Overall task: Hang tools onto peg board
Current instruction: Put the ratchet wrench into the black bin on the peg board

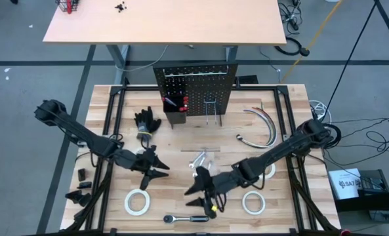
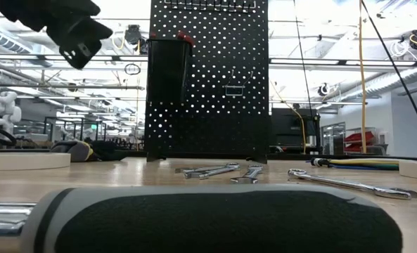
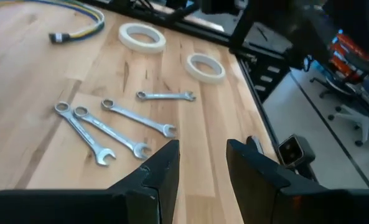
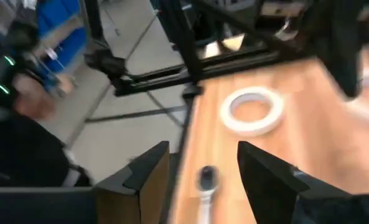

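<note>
High view: right claw (image 1: 195, 189), released, hovers above ratchet (image 1: 186, 218) lower centre, likely lining up; left claw (image 1: 157, 168) released beside wrenches (image 1: 201, 160).

Bare wood before the peg board (image 1: 195, 92)

Wrenches (image 1: 201, 162) and both arms crowd mid-table; gloves (image 1: 146, 122) flank left, cables (image 1: 263, 124) right.

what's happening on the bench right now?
Tool-hanging job, nothing in hand at the moment. Both arms hover over the wooden table: the left pincer and the right pincer are open and empty. The small silver open-end wrenches lie loose mid-table, the black-handled ratchet sits at the near edge, and white tape rolls lie flat. The upright black perforated peg board already has screwdrivers in its bin.
</note>
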Available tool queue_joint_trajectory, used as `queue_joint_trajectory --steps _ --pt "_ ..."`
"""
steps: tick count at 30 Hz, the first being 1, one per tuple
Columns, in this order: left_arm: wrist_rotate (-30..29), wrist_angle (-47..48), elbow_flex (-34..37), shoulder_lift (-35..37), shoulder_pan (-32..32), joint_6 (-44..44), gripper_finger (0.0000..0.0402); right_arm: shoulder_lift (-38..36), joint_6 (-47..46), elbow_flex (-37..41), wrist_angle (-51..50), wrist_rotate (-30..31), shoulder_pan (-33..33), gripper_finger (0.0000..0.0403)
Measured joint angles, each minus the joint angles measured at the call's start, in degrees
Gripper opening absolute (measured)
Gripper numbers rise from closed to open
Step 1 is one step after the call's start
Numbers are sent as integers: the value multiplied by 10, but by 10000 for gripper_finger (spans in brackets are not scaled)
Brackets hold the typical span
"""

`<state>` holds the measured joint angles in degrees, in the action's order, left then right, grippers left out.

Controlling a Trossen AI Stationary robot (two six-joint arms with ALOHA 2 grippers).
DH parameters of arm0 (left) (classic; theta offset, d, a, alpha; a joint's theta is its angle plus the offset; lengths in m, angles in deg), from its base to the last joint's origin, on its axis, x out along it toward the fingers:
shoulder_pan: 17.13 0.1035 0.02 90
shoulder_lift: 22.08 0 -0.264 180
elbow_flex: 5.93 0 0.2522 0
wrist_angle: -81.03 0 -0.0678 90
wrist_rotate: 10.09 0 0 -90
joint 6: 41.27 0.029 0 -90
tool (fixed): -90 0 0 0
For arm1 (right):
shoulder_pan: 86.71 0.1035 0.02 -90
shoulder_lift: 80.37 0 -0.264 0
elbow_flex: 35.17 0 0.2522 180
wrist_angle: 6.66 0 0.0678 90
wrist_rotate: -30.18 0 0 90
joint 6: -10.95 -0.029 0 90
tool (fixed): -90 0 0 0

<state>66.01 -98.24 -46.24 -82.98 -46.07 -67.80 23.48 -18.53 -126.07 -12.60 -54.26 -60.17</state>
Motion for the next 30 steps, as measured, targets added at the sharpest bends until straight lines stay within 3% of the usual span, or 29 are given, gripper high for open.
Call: queue_joint_trajectory --steps 4,10,22,30 --pt "42 -9 0 -18 0 16 135 13 -84 -12 -4 -1 10 183" --pt "69 -20 0 -33 1 35 135 67 -40 -111 -18 0 14 183" --pt "135 -23 0 -35 4 66 135 233 -11 -370 -303 -22 14 183" --pt "167 -3 0 -35 5 90 135 313 -29 -415 -330 -30 16 183"
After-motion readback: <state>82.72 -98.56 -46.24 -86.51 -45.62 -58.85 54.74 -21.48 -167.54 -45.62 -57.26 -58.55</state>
